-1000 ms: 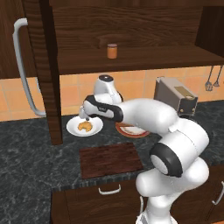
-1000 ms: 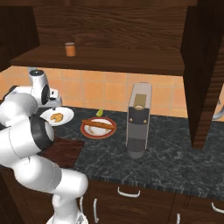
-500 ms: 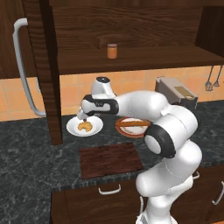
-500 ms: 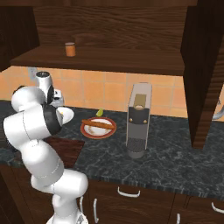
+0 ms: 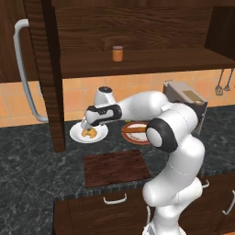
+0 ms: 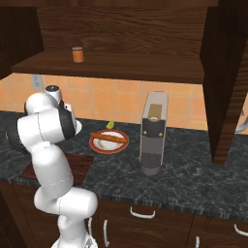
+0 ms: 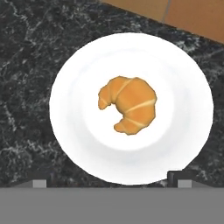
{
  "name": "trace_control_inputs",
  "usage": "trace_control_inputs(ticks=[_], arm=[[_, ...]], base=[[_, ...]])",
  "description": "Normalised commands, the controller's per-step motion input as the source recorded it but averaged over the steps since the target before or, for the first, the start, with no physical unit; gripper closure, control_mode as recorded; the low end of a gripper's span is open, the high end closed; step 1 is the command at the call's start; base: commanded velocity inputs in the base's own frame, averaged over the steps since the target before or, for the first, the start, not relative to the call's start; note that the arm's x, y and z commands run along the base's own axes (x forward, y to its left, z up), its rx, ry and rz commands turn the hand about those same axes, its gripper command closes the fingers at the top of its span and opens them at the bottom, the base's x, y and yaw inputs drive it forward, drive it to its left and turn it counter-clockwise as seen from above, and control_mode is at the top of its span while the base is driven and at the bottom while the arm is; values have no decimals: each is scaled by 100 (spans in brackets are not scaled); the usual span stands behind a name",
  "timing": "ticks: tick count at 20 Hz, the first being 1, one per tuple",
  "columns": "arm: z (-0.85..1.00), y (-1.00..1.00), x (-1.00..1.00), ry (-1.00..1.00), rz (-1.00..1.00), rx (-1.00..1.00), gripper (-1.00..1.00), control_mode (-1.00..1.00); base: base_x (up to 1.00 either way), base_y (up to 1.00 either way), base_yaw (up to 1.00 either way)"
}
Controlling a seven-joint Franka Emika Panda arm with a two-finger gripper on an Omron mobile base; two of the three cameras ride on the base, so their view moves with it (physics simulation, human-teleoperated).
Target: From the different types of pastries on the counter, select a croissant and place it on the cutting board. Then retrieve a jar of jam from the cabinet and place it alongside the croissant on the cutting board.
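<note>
Orange tiles (image 5: pixel 73 96) cover the wall behind the worktop, with dark wood panelling (image 6: pixel 145 29) above them. Below the worktop run dark brown drawers (image 6: pixel 145 215) with small curved grey handles (image 5: pixel 114 200). A tall grey coffee machine (image 6: pixel 153 133) stands near the wall, and utensils (image 5: pixel 223 82) hang on the tiles at the far right.

The croissant (image 7: pixel 129 105) is showing golden-orange with paler stripes, on a plain white plate (image 7: pixel 78 131). The counter (image 7: pixel 26 52) around the plate is looking black with white veins. In front of the plate, the cutting board (image 5: pixel 115 167) is showing dark reddish-brown grain. The jar of jam (image 5: pixel 118 53) is appearing orange.
</note>
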Motion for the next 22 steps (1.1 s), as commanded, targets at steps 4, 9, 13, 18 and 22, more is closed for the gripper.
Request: trace_control_inputs(ticks=[4, 9, 13, 18, 22], arm=[[-26, 4, 30, 0, 0, 0, -100, -100], [-13, 7, 21, 0, 0, 0, -100, -100], [-19, 4, 29, 0, 0, 0, -100, -100], [-11, 2, 15, 0, 0, 0, -100, -100], [-16, 2, 4, 0, 0, 0, -100, -100]], base=[[0, 0, 0], [0, 0, 0], [0, 0, 0], [0, 0, 0], [0, 0, 0]])
